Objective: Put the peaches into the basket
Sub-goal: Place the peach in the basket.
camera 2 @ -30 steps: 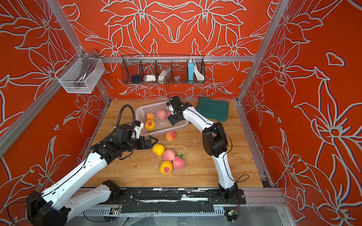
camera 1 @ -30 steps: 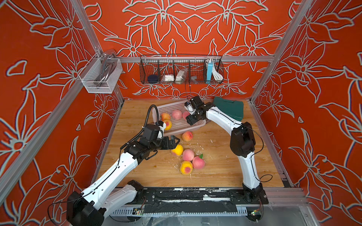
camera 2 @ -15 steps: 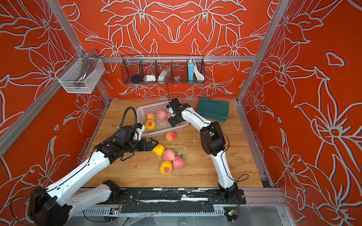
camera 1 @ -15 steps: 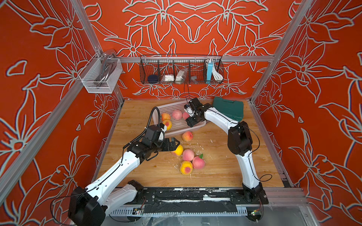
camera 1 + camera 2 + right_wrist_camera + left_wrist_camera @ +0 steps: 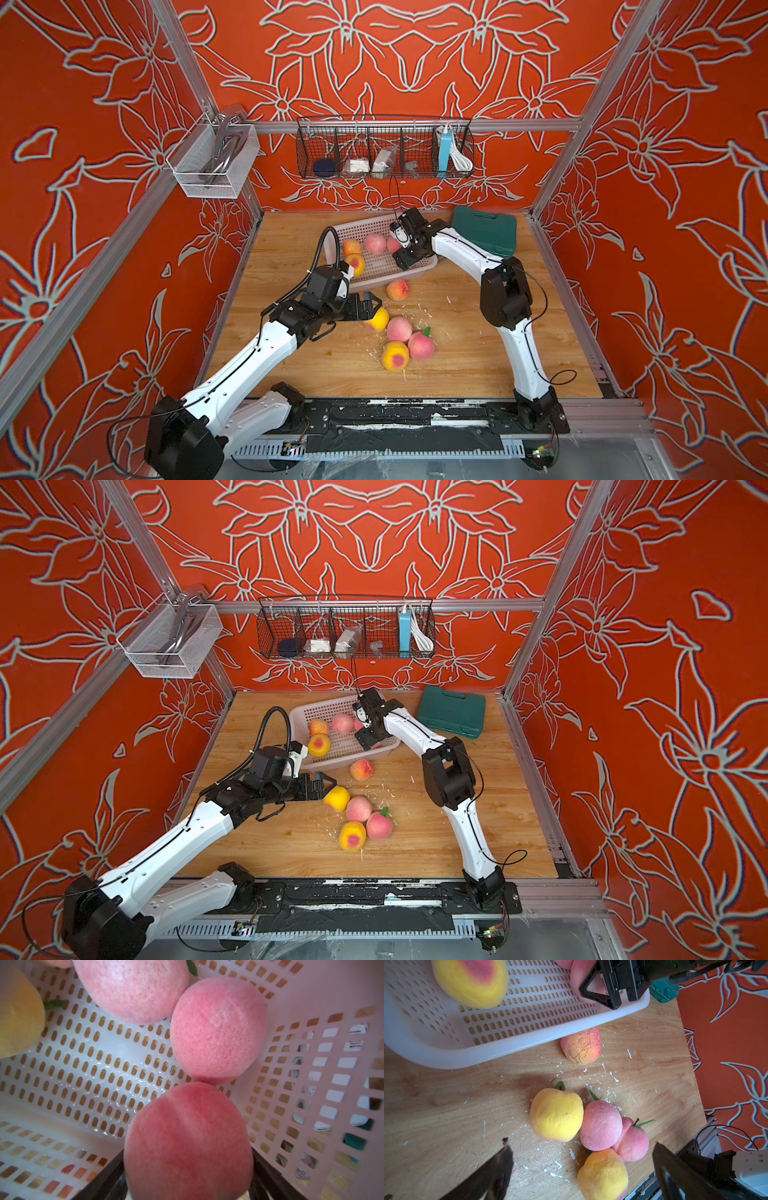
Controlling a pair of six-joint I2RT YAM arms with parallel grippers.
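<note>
Status at basket (image 5: 409, 271), back-middle of table (image 5: 478, 365): four peaches (image 5: 375, 243) visible inside, plus pink peach (image 5: 188, 1140) between the fingers of right gripper (image 5: 404, 258), low over the grid floor, touching second pink peach (image 5: 218, 1030). Clamped or let go — cannot tell. Left gripper (image 5: 373, 311) wide open, empty, hovering at yellow peach (image 5: 377, 320) mid-table. Cluster (image 5: 395, 355) of four there, packed tight; cracked peach (image 5: 397, 289) just beside basket's front wall.

Risks from here:
Closing on yellow peach with one finger jammed against pink neighbour (image 5: 399, 328) — likely to shove cluster toward front edge, or pinch two at once.
Squeezing hard: white flakes (image 5: 607, 1089) all over table, so probably fragile skin.
Swinging left arm to basket with right arm inside: clash over the rim.
Pulling right gripper out with a finger hooked under the flared rim: could tip basket and spill.
</note>
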